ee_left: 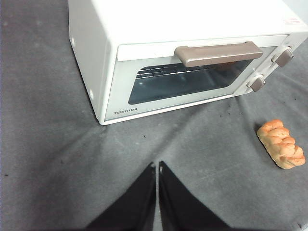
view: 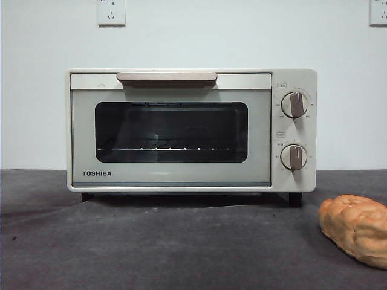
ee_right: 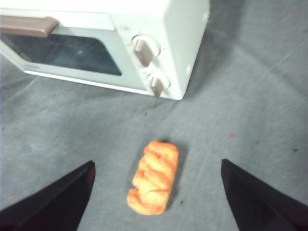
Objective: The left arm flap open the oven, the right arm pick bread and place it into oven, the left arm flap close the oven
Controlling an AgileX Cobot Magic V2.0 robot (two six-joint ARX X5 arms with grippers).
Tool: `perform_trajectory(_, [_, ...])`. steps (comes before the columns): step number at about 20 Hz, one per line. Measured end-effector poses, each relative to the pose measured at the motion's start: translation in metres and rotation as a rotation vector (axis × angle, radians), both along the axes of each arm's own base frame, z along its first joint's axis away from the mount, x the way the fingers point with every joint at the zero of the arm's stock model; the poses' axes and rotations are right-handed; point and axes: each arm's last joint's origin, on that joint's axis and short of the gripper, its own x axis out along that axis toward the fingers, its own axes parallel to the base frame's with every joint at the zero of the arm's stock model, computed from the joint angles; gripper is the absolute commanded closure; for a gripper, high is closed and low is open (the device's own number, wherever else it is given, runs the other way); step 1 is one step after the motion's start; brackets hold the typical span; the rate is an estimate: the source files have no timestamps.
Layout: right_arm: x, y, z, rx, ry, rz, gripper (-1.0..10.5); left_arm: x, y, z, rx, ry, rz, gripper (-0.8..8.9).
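Nearby, the bread [view: 355,228] lay on the grey cloth [view: 181,248], apart from the oven [view: 191,130], whose door was shut. The right gripper [ee_right: 156,192] hovered over the bread with jaws spread wide; the left gripper [ee_left: 157,166] was pinched together.

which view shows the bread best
The right wrist view: the whole bread lies centred between the open jaws. The left wrist view shows it small near an edge; the front view cuts it off.
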Motion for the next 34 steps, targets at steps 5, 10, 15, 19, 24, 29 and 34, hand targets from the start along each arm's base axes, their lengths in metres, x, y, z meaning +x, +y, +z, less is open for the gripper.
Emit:
perform_trajectory(5, [0.015, 0.010, -0.032, 0.035, 0.112, 0.028, 5.3, 0.000, 0.000, 0.000, 0.000, 0.000, 0.000, 7.97])
perform_trajectory(10, [0.030, 0.028, -0.087, 0.080, 0.203, 0.039, 5.3, 0.000, 0.000, 0.000, 0.000, 0.000, 0.000, 7.97])
perform_trajectory(15, [0.044, 0.051, -0.124, -0.017, 0.279, 0.011, 5.3, 0.000, 0.000, 0.000, 0.000, 0.000, 0.000, 7.97])
perform_trajectory(19, [0.055, 0.070, -0.141, -0.107, 0.305, -0.003, 5.3, 0.000, 0.000, 0.000, 0.000, 0.000, 0.000, 7.97])
perform_trajectory(24, [0.063, 0.085, -0.162, -0.198, 0.361, -0.022, 5.3, 0.000, 0.000, 0.000, 0.000, 0.000, 0.000, 7.97])
perform_trajectory(29, [0.064, 0.090, -0.172, -0.238, 0.400, -0.029, 6.5, 0.000, 0.000, 0.000, 0.000, 0.000, 0.000, 7.97])
perform_trajectory(34, [0.064, 0.091, -0.173, -0.240, 0.401, -0.027, 7.6, 0.000, 0.000, 0.000, 0.002, -0.002, -0.001, 7.97])
